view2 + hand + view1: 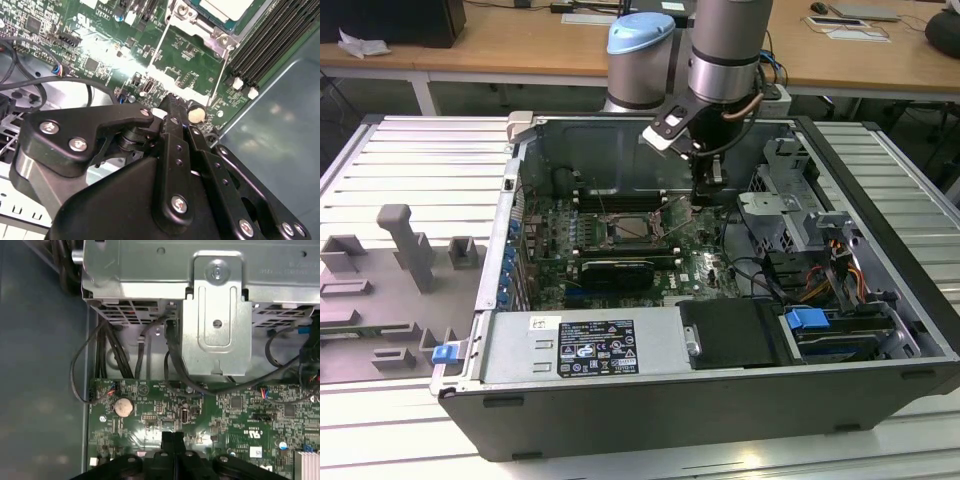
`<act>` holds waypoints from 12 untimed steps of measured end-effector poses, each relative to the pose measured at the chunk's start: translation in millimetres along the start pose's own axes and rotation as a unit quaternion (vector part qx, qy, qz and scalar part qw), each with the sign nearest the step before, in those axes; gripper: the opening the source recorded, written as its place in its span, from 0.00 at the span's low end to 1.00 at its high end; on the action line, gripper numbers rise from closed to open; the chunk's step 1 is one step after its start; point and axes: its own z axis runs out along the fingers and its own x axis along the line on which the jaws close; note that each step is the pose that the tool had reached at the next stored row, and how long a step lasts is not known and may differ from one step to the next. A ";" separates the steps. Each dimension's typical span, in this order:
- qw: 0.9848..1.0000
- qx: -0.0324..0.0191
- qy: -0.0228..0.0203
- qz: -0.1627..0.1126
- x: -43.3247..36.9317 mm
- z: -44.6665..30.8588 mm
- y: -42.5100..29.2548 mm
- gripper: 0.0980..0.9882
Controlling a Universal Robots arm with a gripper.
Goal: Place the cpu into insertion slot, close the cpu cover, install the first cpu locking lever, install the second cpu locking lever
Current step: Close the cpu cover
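The cpu, with its pale metal top, sits in the insertion slot on the green motherboard inside the open computer case. A silvery cpu cover frames the chip and looks flat on it. Two thin wire locking levers run from the socket's sides toward my gripper. My gripper hangs low over the board, to the exterior view's right of the socket. Its black fingers are pressed together with nothing visible between them. The gripper tip is close to the board beside a round coin battery.
A metal drive cage with black cables stands past the board's edge near the gripper. Long black memory slots flank the socket. The power supply box lies along the case front. A grey fixture block sits outside the case.
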 end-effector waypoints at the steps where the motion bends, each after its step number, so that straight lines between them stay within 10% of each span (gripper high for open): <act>1: 1.000 0.000 0.000 0.000 0.0 0.2 0.8 0.01; 12: 1.000 0.000 0.000 0.000 -0.2 10.8 5.2 0.01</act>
